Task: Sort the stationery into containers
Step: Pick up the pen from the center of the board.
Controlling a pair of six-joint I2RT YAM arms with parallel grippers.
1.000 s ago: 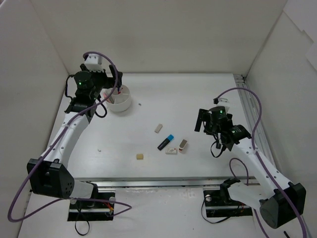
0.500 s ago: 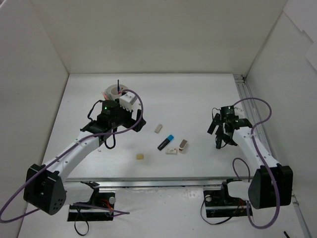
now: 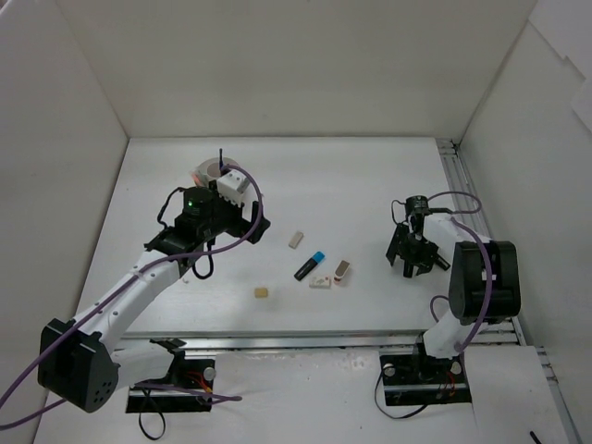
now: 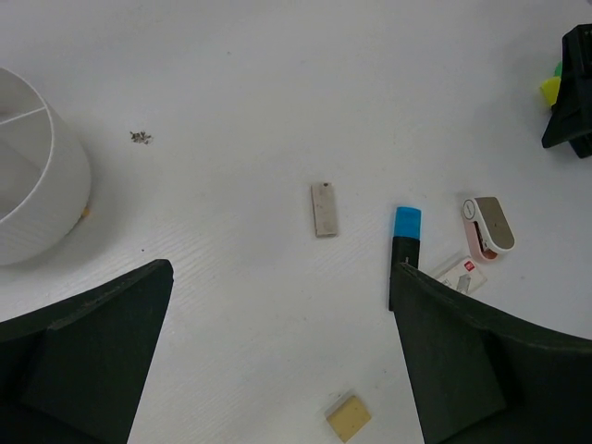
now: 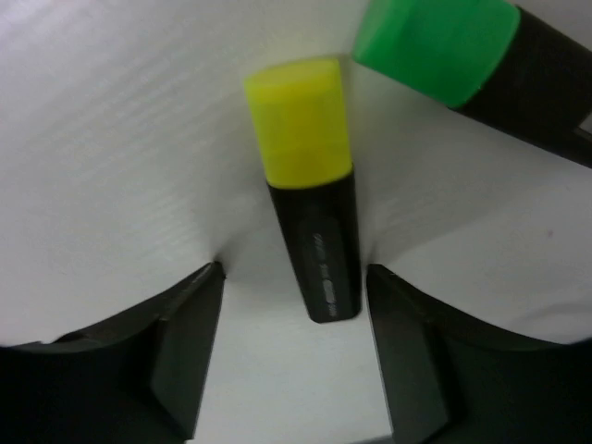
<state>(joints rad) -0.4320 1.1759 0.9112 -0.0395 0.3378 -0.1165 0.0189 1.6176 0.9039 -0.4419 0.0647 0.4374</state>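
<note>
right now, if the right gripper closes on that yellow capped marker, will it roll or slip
Likely stiff: the yellow-capped marker has a smooth black barrel, so it might slip. It lies lengthwise between the open fingers of the right gripper, so squeezing across the barrel should trap rather than roll it. The green-capped marker close by may get nudged.

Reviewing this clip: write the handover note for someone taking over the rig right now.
Left gripper: open, empty, above the table near the pot.
Right gripper: open, straddling the yellow-capped marker; green-capped marker beside it.
Done: one dark pen stands in the pot.
Left: both those markers, blue-capped marker, long beige eraser, small beige eraser, white eraser, pink-and-white item.
</note>
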